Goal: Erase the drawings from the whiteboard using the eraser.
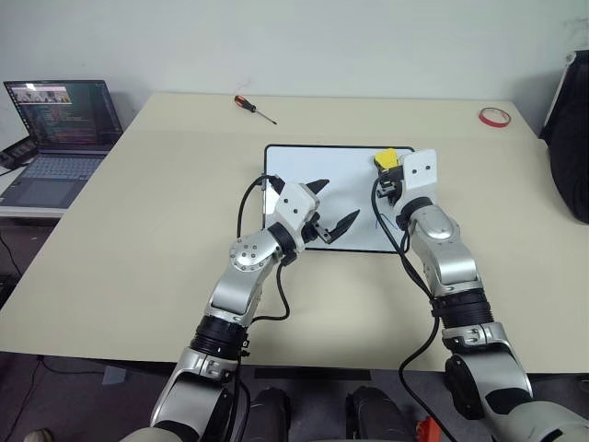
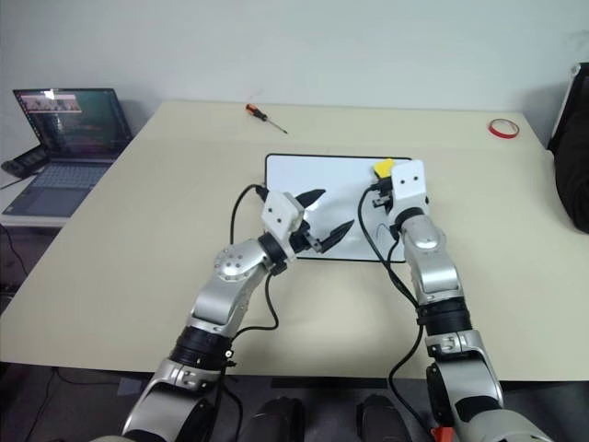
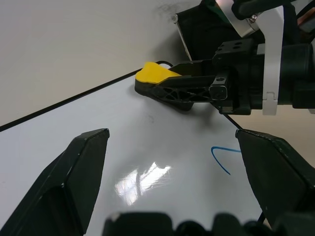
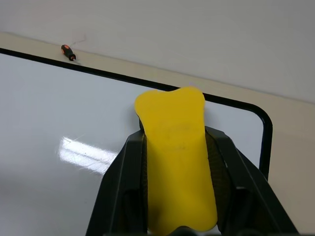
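While the whiteboard (image 1: pixel 354 198), a white rectangular panel with a thin black frame and rounded corners, lies flat on the pale beige worktop (image 1: pixel 138 239), both arms reach over it. Nearest, over the board's near edge, the left tool (image 1: pixel 329 206) hovers with its two black fingers spread wide apart and nothing between them. Just beyond it on the board, towards the right arm, one blue hook-like marker stroke (image 3: pixel 222 158) remains; apart from a faint smudge nearby, no other drawing can be made out. Farther on, near the board's far right corner, the right tool (image 4: pixel 178 147) is clamped tight on the small bright yellow eraser (image 4: pixel 176 157) with its dark underside, the block held well above the white surface.

The risk, by judgement, is that the eraser wipes the corner while the stroke lies nearer in, so a pass could miss it. Too little downward pressure would smear rather than clear; too much could push the unheld board along the worktop. Beyond the board lie an orange-handled screwdriver (image 1: pixel 254 108) and a red tape ring (image 1: pixel 494 116), well clear.
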### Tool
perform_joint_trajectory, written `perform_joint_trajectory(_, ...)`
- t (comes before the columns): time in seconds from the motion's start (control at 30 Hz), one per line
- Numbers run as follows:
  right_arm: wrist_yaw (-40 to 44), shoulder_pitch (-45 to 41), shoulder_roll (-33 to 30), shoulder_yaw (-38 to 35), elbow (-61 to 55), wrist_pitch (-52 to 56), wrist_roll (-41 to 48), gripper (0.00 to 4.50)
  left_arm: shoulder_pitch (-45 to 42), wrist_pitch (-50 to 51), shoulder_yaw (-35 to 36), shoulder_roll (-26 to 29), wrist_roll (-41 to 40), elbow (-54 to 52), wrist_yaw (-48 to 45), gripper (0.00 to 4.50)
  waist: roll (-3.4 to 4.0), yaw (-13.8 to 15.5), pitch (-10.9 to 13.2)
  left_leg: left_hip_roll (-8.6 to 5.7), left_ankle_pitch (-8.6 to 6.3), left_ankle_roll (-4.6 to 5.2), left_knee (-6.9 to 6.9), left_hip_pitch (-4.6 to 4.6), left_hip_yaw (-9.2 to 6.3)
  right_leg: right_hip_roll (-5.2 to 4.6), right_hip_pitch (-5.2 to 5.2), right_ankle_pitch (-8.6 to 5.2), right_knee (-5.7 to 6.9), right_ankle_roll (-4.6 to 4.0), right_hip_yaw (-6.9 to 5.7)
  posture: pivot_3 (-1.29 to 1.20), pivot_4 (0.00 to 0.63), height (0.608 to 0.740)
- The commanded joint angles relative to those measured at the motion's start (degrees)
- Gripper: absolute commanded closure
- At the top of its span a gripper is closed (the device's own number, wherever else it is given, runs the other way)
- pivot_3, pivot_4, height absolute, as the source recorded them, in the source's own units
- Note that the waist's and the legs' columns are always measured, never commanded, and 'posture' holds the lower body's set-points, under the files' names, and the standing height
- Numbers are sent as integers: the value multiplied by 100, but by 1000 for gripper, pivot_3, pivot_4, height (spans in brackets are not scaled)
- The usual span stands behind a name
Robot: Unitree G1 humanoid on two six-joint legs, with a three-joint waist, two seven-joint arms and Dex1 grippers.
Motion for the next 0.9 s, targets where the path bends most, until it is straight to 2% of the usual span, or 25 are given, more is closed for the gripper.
perform_joint_trajectory(0.03, 22, 425, -36, -97, -388, 691, 79, 3283, -54, -27, -2, -9, -23, -256, 12, 0, 0, 0, 0, 0, 0, 0, 0, 0, 0, 0, 0, 0, 0, 0, 0, 0, 150, 740)
perform_joint_trajectory(0.27, 173, 1526, -336, -201, -1827, 1549, 107, 3283, 124, 93, -28, -4, -51, -441, 11, 0, -3, 19, -4, -2, 0, 0, 4, 1, -4, -1, 6, 0, 2, 1, -3, 0, 150, 740)
perform_joint_trajectory(0.37, 187, 1686, -386, -276, -2061, 1675, 143, 3283, 181, 107, -52, -23, -42, -484, 17, 0, -3, 17, -4, -3, 0, 0, 4, 5, -3, -1, 7, 0, 8, 1, -2, 0, 150, 740)
perform_joint_trajectory(0.73, -73, 302, -66, -356, -982, 541, 213, 3283, 118, 60, -82, -125, -31, -407, 1, 0, -2, -31, -2, -2, 1, 0, 0, 3, 0, 1, -8, 1, 22, 0, 1, 0, 150, 740)
perform_joint_trajectory(0.9, -110, 67, -39, -282, -538, 332, 157, 3283, 158, 84, -77, -109, -34, -458, -13, 0, -2, -11, -2, -1, 1, 0, -3, -8, 2, 0, -11, 0, -1, 0, 1, 0, 150, 740)
